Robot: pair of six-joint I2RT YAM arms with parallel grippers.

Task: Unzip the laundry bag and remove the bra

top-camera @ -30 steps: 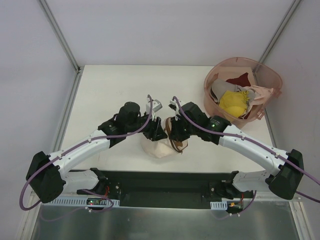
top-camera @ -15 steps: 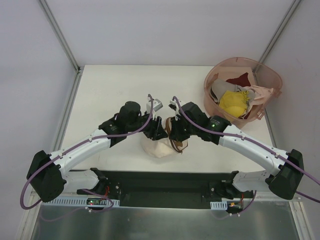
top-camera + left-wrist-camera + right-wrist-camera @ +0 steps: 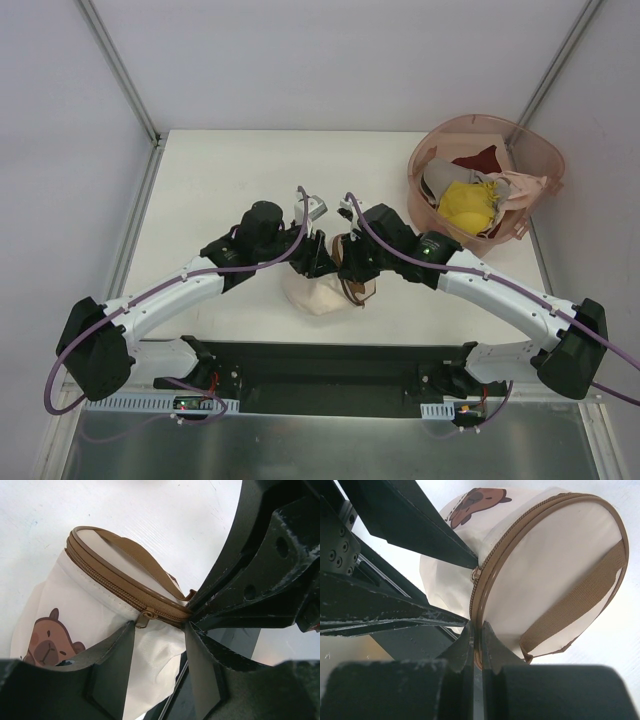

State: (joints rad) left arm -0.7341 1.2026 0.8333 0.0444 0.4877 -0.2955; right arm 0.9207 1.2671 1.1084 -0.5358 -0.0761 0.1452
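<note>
The laundry bag (image 3: 320, 292) is a cream pouch with brown zipper trim and a bear picture, lying on the table between my arms. It also shows in the left wrist view (image 3: 95, 595) and in the right wrist view (image 3: 545, 565). My left gripper (image 3: 314, 258) is open, its fingers (image 3: 112, 650) either side of the small zipper pull (image 3: 144, 619), and the zip is closed. My right gripper (image 3: 346, 264) is shut on the bag's brown zipper rim (image 3: 479, 600), just below the pull (image 3: 476, 573). The bra is hidden.
A large pink translucent basket (image 3: 545, 165) stands at the back right, holding a yellow garment (image 3: 466, 205), a dark red cloth (image 3: 480, 158) and pale cloths. The table's right edge runs just past it. A brown strap (image 3: 580, 600) crosses the bag's round face.
My left gripper has moved slightly right, closer to the bag's zipper and the right gripper. The right arm and the bag have stayed put.
</note>
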